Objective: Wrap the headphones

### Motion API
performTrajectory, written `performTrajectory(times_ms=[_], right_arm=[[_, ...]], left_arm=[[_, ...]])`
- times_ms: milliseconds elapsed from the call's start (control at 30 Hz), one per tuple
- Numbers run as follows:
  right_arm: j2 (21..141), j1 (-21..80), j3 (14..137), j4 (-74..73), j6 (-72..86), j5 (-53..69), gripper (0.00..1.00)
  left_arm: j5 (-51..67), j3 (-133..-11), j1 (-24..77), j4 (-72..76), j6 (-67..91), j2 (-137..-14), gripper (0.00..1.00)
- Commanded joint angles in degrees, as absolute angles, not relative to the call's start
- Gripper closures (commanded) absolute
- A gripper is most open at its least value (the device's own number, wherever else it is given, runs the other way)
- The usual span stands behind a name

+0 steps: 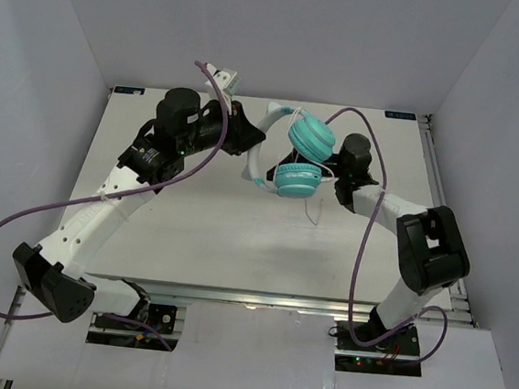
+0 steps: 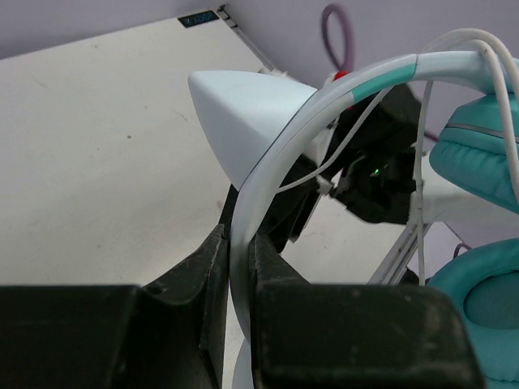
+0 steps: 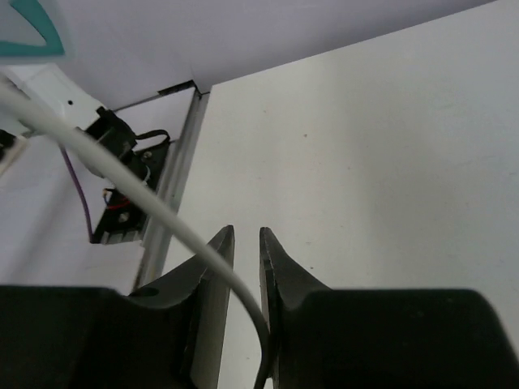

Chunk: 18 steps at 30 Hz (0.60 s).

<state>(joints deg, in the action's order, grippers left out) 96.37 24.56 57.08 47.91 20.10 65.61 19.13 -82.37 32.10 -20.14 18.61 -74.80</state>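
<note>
The headphones are held up over the table's back middle. Their two teal ear cups (image 1: 312,137) (image 1: 298,179) lie close together, with the white headband (image 1: 262,149) arching to the left. My left gripper (image 1: 249,144) is shut on the headband (image 2: 243,212), which runs up between its fingers. The ear cups (image 2: 478,162) show at right with white cord strands (image 2: 504,89) draped over the band. My right gripper (image 1: 328,177) sits right beside the cups. In the right wrist view it (image 3: 246,237) is partly open, with the thin white cord (image 3: 162,212) loose between its fingers. A loose cord end (image 1: 313,213) hangs down toward the table.
Thick purple arm cables (image 1: 361,250) (image 1: 19,213) loop beside both arms. The white table (image 1: 219,237) is boxed in by pale walls, with a metal rail (image 1: 439,189) along its right edge. A white pointed part (image 2: 235,113) stands just beyond the headband.
</note>
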Motion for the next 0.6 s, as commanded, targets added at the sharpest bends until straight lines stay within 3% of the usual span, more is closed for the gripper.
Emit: performTrajectory(times_ms=[0, 333, 567], right_arm=[[101.3, 25.9, 54.4, 80.2, 46.7, 69.0, 0.75], [98.9, 26.5, 45.1, 80.7, 45.7, 69.8, 0.73], [94.7, 26.7, 39.3, 80.2, 44.8, 70.3, 0.77]], left_arm=[[16.0, -87.8, 32.3, -19.6, 20.5, -75.1, 1.0], [5.6, -98.2, 29.7, -25.0, 16.6, -80.4, 1.0], [5.5, -97.1, 24.3, -20.8, 19.4, -82.4, 1.0]])
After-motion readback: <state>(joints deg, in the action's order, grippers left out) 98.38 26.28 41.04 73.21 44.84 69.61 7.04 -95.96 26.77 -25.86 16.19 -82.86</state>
